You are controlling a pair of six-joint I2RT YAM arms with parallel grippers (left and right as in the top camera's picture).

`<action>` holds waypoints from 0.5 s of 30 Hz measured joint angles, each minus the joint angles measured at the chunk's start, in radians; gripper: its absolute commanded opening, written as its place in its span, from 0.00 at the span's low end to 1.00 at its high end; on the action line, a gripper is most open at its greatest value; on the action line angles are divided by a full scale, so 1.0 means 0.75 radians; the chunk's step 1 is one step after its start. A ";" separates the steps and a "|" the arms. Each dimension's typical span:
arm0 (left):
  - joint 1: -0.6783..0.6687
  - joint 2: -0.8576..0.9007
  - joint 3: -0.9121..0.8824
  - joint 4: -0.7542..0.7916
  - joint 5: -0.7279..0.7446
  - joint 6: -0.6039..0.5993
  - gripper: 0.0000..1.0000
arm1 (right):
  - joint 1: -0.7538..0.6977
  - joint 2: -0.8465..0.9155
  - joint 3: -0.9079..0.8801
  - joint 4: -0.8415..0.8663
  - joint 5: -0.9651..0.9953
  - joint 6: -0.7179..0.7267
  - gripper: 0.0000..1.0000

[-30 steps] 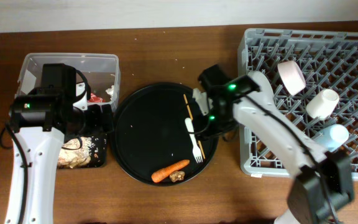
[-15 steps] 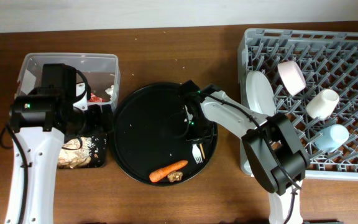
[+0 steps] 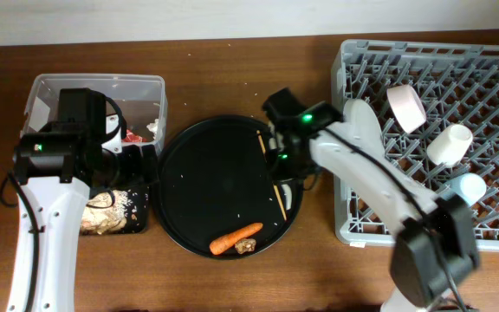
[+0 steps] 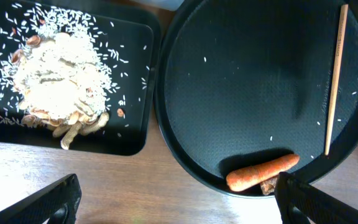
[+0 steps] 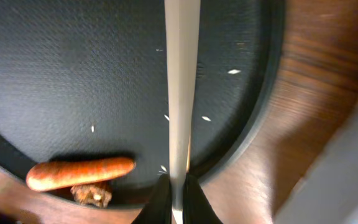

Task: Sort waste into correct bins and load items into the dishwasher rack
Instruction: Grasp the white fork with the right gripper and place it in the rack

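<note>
no readable text, no labels, brands or numbers — nothing legible anywhere

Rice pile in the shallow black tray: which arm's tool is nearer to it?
Left. The left tool hangs open right beside the rice pile; the right tool, shut on the white fork, is across the round black tray.

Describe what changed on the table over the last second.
The right gripper came down onto the round black tray, shut on the white plastic fork and lifted it off the tray. The chopstick, the orange carrot and the left gripper stayed where they were.
</note>
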 measured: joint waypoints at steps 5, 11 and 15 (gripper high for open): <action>0.000 0.000 -0.002 0.002 0.000 0.000 0.99 | -0.403 -0.507 0.008 -0.234 0.186 -0.085 0.04; 0.000 0.000 -0.003 0.001 0.000 0.000 0.99 | -0.958 -0.403 -0.068 -0.257 0.251 -0.399 0.05; 0.000 0.000 -0.003 0.002 0.000 0.000 0.99 | -0.969 -0.367 -0.157 -0.206 0.202 -0.460 0.07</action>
